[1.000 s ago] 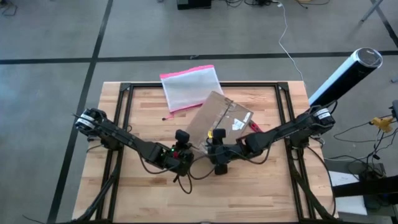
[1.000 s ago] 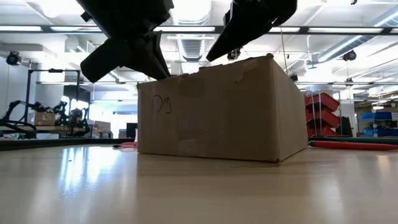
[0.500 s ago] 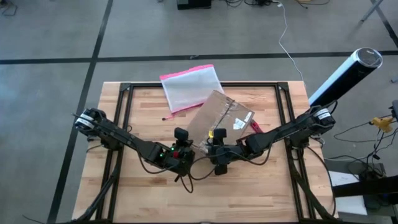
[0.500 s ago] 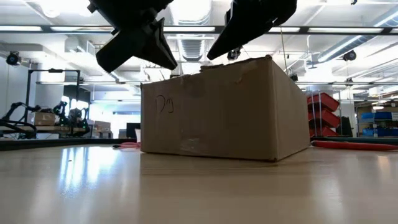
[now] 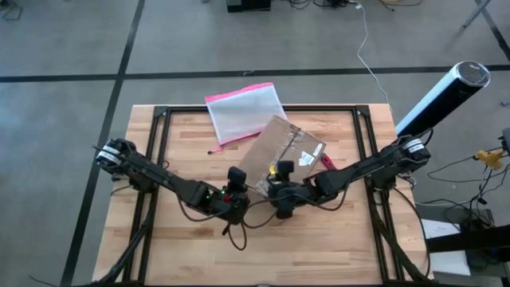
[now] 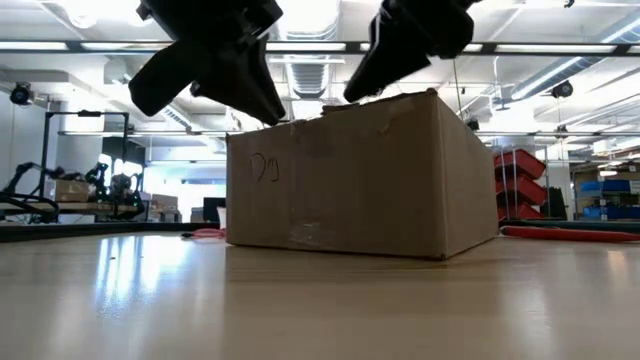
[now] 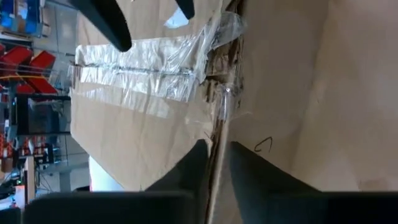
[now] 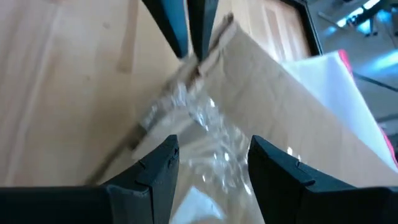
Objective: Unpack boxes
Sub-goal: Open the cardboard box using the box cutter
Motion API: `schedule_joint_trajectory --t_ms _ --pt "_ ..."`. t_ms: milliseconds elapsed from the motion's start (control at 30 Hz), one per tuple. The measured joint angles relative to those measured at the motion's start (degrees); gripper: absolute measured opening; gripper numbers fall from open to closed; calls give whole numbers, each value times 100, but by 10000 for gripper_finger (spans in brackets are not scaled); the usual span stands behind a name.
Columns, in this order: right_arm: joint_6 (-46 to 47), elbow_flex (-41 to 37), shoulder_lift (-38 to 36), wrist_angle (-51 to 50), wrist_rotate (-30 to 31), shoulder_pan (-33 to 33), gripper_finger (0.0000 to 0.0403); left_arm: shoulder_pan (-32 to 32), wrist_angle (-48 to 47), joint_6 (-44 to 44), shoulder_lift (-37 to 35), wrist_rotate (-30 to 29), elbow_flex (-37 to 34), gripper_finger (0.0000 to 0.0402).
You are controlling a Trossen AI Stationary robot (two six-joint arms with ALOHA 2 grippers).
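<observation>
Wooden slatted table (image 5: 319, 239) on a dark frame, grey floor around it; the low view looks past it into a lit workshop with red bins (image 6: 520, 180) at the right.

Cardboard box (image 5: 280, 151) sits near the middle of the table, turned at an angle to the table edges, resting flat. Clear tape (image 7: 155, 68) runs along its top seam, wrinkled and partly torn at the near edge. White label (image 5: 305, 159) on the top face. Handwritten mark (image 6: 264, 167) on the side facing the low camera.

Pink-edged pouch (image 5: 243, 110) lies at the far edge of the table, just beyond the box and hanging partly over the edge.

Left gripper (image 5: 236, 188) is at the box's near corner. In the left wrist view its two fingers (image 7: 249, 171) stand close together, straddling the top edge of the box where the tape ends, clenched on that edge or nearly so.

Right gripper (image 5: 276, 182) is over the same near end of the box, close beside the left one. In the right wrist view its fingers (image 8: 273, 165) are spread wide apart above the taped seam, grasping nothing.

Both arms hang apart above the box in the low view, dark against the ceiling lights.

Red-handled tool (image 5: 327, 163) lies on the table just beside the box's right end.
</observation>
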Motion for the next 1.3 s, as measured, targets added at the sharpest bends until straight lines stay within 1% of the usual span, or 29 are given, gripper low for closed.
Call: schedule_joint_trajectory --t_ms 100,233,333,433,567,767,900,1000,1133,1300 --pt "194 0 1 -255 6 -13 165 45 -4 -4 2 -65 0 113" --pt "360 0 7 -327 -15 -11 165 72 30 -112 4 -465 0 176" --pt "403 -2 7 -287 -308 -11 165 83 95 -120 4 -775 2 212" --pt "495 -4 9 -237 -697 -11 165 81 204 -121 3 -836 9 235" --pt "656 -7 9 -218 -886 2 165 86 235 -111 -18 -836 9 239" --pt "667 -11 11 -215 -937 57 164 141 231 40 -22 -801 9 221" --pt "711 -11 11 -174 -1191 115 163 140 219 169 -24 -349 -2 218" --pt "697 -13 19 -114 -1211 211 157 142 240 190 -42 1 0 226" --pt "695 -13 20 -43 -1229 295 150 144 237 229 -50 214 4 240" --pt "706 -15 20 -36 -1246 326 152 144 281 352 -60 662 17 251"
